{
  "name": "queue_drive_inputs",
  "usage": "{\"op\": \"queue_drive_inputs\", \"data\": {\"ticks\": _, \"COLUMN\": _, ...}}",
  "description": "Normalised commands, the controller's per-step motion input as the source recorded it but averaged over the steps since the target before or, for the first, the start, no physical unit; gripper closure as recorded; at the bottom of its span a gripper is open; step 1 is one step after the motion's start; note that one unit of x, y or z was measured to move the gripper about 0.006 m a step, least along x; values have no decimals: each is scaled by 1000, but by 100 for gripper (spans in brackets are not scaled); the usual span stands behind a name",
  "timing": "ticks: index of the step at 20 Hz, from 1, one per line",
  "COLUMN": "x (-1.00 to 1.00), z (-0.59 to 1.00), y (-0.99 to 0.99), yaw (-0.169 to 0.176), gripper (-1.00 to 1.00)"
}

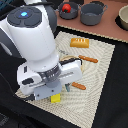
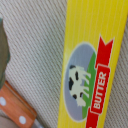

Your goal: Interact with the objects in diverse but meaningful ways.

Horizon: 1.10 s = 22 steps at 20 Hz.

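A yellow butter block fills much of the wrist view, lying on a ribbed, pale woven mat. Its label shows a black-and-white cow in an oval and a red banner reading "BUTTER" — sharp enough to read. Beside it, apart, a riveted wooden handle.
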Motion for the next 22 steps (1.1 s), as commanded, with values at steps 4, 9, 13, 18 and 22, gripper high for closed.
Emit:
{"op": "queue_drive_inputs", "data": {"ticks": 4, "x": 192, "z": 650, "y": 707, "yaw": 53, "gripper": -100}}
{"op": "queue_drive_inputs", "data": {"ticks": 9, "x": 55, "z": 355, "y": 690, "yaw": 13, "gripper": -100}}
{"op": "queue_drive_inputs", "data": {"ticks": 13, "x": 0, "z": 206, "y": 681, "yaw": 10, "gripper": -100}}
{"op": "queue_drive_inputs", "data": {"ticks": 18, "x": 0, "z": 74, "y": 640, "yaw": 57, "gripper": -100}}
{"op": "queue_drive_inputs", "data": {"ticks": 22, "x": 0, "z": 30, "y": 489, "yaw": 150, "gripper": -100}}
